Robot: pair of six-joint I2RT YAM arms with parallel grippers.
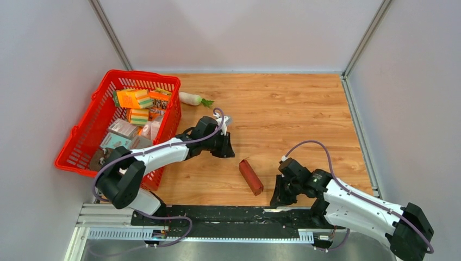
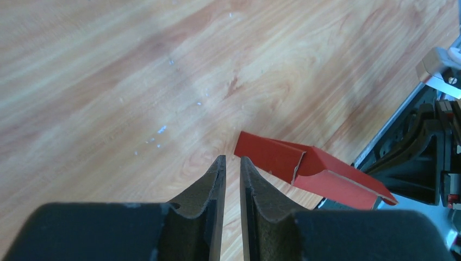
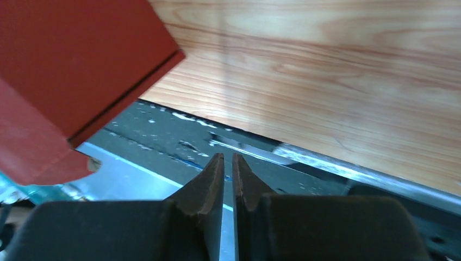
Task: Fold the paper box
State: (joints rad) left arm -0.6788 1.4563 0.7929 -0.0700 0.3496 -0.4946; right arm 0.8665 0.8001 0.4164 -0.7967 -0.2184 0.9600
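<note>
1. Currently we log one container: a red mesh basket (image 1: 84,130) at the left of the top view, on the wooden table (image 1: 293,109). It holds orange packets (image 1: 133,98), striped packs (image 1: 138,116) and pale small cartons (image 1: 122,129), piled loosely. We cannot read any labels.
2. Just off the basket's upper right corner lies a white radish (image 1: 191,98) with a green tuft, well apart from both arms. A black rail (image 1: 234,215) runs along the bottom edge of the table. The left arm reaches across the basket's lower right corner.
3. The paper box (image 1: 250,176) lies on the table, lower middle of the top view, with its long side running from upper left to lower right. Nothing rests on it.
4. The left gripper (image 1: 225,149) sits up and left of the paper box, apart from it. In its wrist view the paper box (image 2: 310,171) lies to the right of the fingertips, beyond them and not between them. The jaws of the left gripper (image 2: 232,159) stand at a narrow gap, with bare wood showing through.
5. The right gripper (image 1: 278,197) is right of the box's lower end, near it but not touching. In its wrist view the paper box (image 3: 70,70) fills the upper left corner, clear of the jaws. The right gripper (image 3: 227,156) has its jaws drawn to a thin slit over the rail and holds nothing.
</note>
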